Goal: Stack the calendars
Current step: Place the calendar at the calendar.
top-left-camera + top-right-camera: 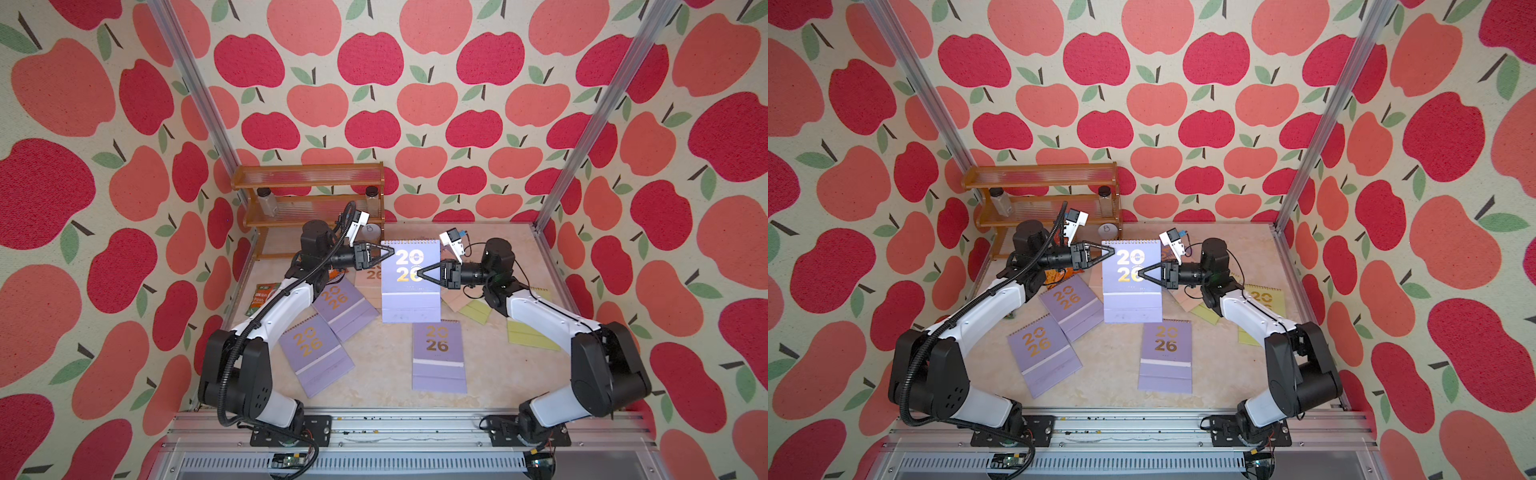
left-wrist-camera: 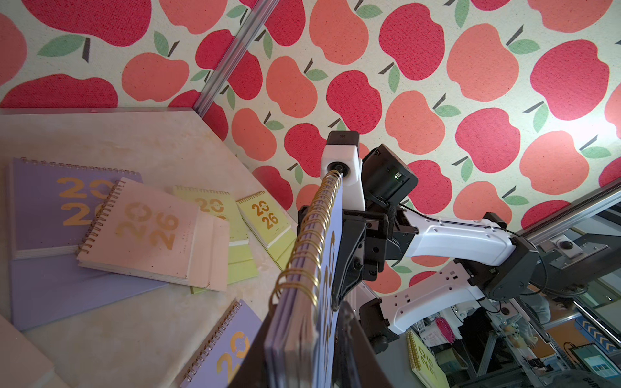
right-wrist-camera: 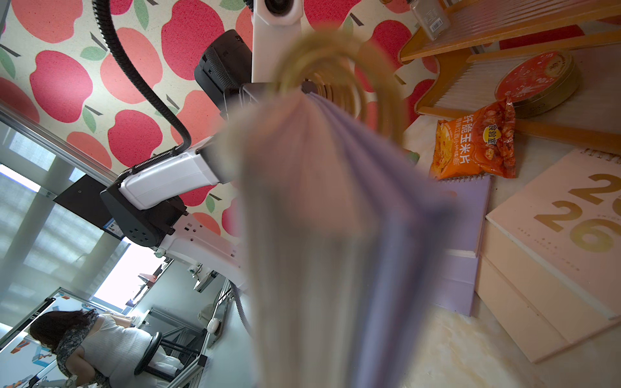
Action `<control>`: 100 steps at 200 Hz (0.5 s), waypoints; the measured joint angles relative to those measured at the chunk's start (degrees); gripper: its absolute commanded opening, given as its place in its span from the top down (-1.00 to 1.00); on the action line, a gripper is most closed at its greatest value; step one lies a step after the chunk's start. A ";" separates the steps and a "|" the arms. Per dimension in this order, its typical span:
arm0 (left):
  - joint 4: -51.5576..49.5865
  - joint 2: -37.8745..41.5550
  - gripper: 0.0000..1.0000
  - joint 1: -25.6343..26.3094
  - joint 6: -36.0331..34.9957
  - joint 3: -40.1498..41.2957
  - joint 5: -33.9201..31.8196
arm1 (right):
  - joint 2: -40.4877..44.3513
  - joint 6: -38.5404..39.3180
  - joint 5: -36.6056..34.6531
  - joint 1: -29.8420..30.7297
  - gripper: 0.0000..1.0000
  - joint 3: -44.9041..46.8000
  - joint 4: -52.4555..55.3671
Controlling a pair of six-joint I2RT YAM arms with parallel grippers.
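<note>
Lilac calendar (image 1: 410, 299) aloft; right hand (image 1: 418, 274) clamped on it

Five lilac calendars (image 1: 438, 357), two pink calendars (image 2: 151, 231), two yellow-green calendars (image 2: 265, 215), two snack packets (image 3: 473, 147), two jars (image 1: 267, 201), one rack (image 1: 307, 176)

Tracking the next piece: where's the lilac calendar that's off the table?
In both top views the raised lilac calendar is held centre-scene, between the left gripper at its spiral-end corner and the right gripper clamped on its other side, above the table.

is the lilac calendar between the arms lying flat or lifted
lifted: the lilac calendar is off the table, gripped by the right end effector
</note>
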State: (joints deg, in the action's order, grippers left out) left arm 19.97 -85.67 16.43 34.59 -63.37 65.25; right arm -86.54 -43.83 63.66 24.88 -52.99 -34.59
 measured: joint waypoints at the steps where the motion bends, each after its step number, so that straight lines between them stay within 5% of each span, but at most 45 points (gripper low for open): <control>1: -0.02 0.00 0.46 0.00 -0.02 0.00 0.02 | 0.00 -0.07 0.02 0.00 1.00 0.00 -0.09; 11: 0.00 0.00 0.56 0.13 -0.09 0.00 0.20 | -0.04 -0.63 0.28 -0.20 1.00 0.00 -0.72; 28: -0.17 0.00 1.00 0.22 -0.57 0.00 0.37 | -0.07 -1.14 0.96 -0.59 1.00 0.00 -1.55; 49: -0.39 -0.02 1.00 0.24 -0.66 0.00 0.81 | -0.07 -1.20 1.66 -0.90 0.97 0.00 -1.77; 78: -0.44 -0.26 1.00 0.35 -0.68 0.00 1.07 | 0.07 0.07 1.73 -1.11 0.35 -0.02 0.37; 100: -1.36 -0.74 1.00 0.44 -1.31 -0.11 2.12 | 0.79 2.49 1.62 -3.65 0.07 -0.02 3.80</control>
State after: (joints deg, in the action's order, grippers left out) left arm 18.61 -86.41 16.86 33.28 -63.48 67.37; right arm -85.76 -41.34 65.28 21.23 -53.01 -30.79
